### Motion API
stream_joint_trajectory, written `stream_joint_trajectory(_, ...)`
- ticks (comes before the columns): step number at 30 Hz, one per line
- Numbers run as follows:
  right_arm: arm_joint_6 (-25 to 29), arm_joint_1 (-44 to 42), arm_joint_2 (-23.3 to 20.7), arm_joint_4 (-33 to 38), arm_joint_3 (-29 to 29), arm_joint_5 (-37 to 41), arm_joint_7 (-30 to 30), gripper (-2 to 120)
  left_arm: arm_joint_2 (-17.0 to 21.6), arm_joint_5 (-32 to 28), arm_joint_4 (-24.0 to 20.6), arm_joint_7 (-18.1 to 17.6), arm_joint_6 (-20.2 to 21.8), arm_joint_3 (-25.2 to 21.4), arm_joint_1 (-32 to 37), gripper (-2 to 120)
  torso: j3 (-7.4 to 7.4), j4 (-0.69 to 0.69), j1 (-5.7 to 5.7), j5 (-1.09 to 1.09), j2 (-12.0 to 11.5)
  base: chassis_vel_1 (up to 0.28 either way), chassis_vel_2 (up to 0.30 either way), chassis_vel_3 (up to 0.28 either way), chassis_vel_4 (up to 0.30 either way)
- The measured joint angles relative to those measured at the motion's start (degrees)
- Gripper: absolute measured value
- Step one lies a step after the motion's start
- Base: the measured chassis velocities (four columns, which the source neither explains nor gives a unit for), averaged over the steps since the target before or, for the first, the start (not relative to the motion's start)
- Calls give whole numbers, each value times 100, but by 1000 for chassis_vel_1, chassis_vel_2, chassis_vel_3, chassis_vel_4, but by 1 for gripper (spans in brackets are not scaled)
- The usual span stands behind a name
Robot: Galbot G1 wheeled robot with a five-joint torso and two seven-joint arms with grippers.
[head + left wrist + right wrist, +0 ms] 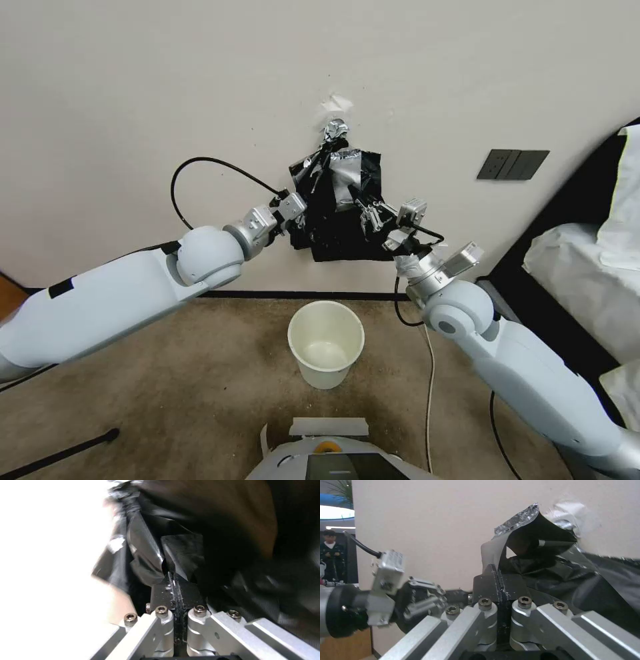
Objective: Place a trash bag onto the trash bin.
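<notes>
Hanging on the wall (167, 100) above the carpet (167, 373), a black bundle of bags (347, 230) is pinned under a silvery knot (333, 128) and tape. Both arms reach up to it from either side. Bin (326, 343) stands upright on the carpet below the bundle, near the wall, nothing in it or over its rim. Bed (587, 267) with white bedding sits at right, switch plate (512, 164) on the wall beside it. Left gripper (301, 208) is at the bundle's left edge, pads (168, 587) pressed together on a fold of black film. Right gripper (365, 215) is at the bundle's right side, pads (495, 580) together, pinching the bag (533, 542), a loose glossy sheet peeled out from the bundle with a silvery upper edge. Bag is up at the wall, well above the bin, not touching it.
</notes>
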Motion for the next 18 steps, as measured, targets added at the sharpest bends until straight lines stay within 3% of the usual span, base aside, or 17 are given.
stream_joint_trajectory(2,-3,-287,29,70,75,-61,87,0,148,-170,-238,-99,-222,-639,804,0,0,1,0,-1,0,0,0,0,0)
stream_joint_trajectory(4,-3,-299,30,73,78,-62,91,0,155,-174,-249,-101,-233,-671,844,0,0,1,0,-1,0,0,0,0,0)
stream_joint_trajectory(5,-12,-554,62,176,138,-96,165,0,282,-214,-484,-114,-456,-1375,1666,0,0,3,0,-2,0,0,0,0,0)
stream_joint_trajectory(8,-23,-842,122,369,168,-106,270,0,427,-201,-814,-113,-680,-2405,2951,0,-1,3,0,-1,0,0,0,0,0)
stream_joint_trajectory(9,-23,-842,122,369,168,-106,270,0,427,-201,-814,-113,-680,-2405,2951,0,-1,3,0,-1,0,0,0,0,0)
stream_joint_trajectory(12,-25,-1097,144,573,186,-155,290,0,484,-35,-1059,-100,-828,-3001,3783,0,-1,4,0,-1,0,0,0,0,0)
stream_joint_trajectory(18,-46,-1438,190,843,279,-220,308,0,419,212,-1222,-89,-910,-3326,4266,0,0,0,0,0,0,0,0,0,0)
